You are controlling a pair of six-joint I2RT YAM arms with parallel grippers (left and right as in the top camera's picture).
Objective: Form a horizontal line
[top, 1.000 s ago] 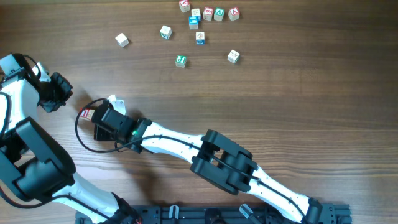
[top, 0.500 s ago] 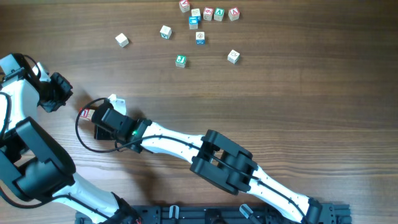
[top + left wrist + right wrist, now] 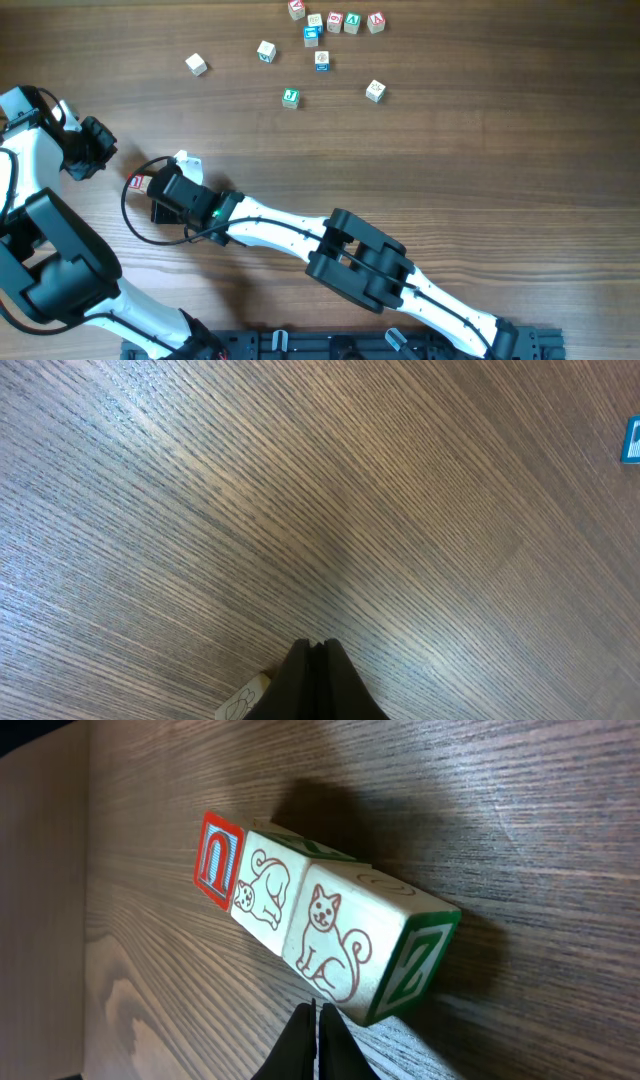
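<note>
Three cubes, right wrist view: the horizontal line [image 3: 310, 935] lies on the surface [image 3: 520, 810] as a red U face, a cat and a dog, sides touching, with a green Z on the near end.
Tip in that view: the right gripper [image 3: 314, 1032] has its fingers pressed together and holds nothing; it is just beside the dog cube's lower edge, though contact cannot be told.
Left wrist view: the left gripper [image 3: 315, 658] is also pressed together and empty, over bare wood.
Overhead view: the line sits at the left, mostly hidden under the right gripper; loose cubes [image 3: 320, 60] lie well apart at the far edge.
Step in hand: probably squaring the row — nudge the long side near its middle, slowly, so no end cube swings out.
</note>
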